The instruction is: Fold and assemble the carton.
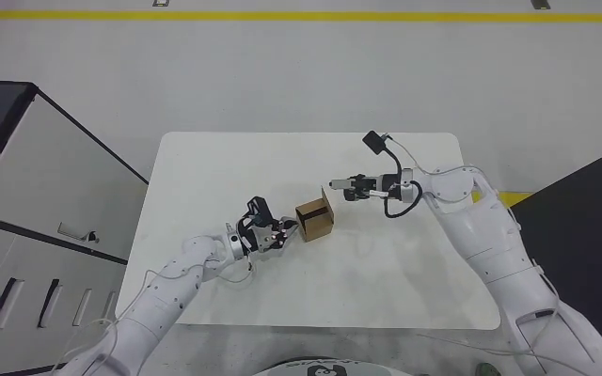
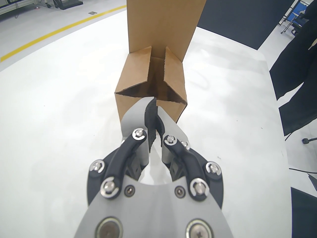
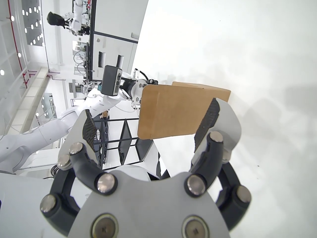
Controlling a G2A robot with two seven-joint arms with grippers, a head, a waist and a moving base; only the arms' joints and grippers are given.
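A small brown carton (image 1: 316, 222) stands upright near the middle of the white table (image 1: 226, 169). Its two side flaps (image 2: 138, 75) are folded inward over the open top, and its tall lid flap (image 2: 166, 20) stands upright on the side away from my left arm. My left gripper (image 2: 153, 101) is shut, its tips against the near top rim of the carton (image 2: 128, 110); from above, the left gripper (image 1: 280, 235) is just left of the box. My right gripper (image 3: 151, 106) is open and is held just short of the lid flap (image 3: 173, 110); the right gripper (image 1: 336, 185) sits just behind the box.
A grey cabinet (image 1: 47, 188) stands off the table's left side and a dark panel (image 1: 564, 207) off its right. The left arm's wrist camera (image 3: 111, 80) shows behind the flap in the right wrist view. Bare tabletop lies around the carton.
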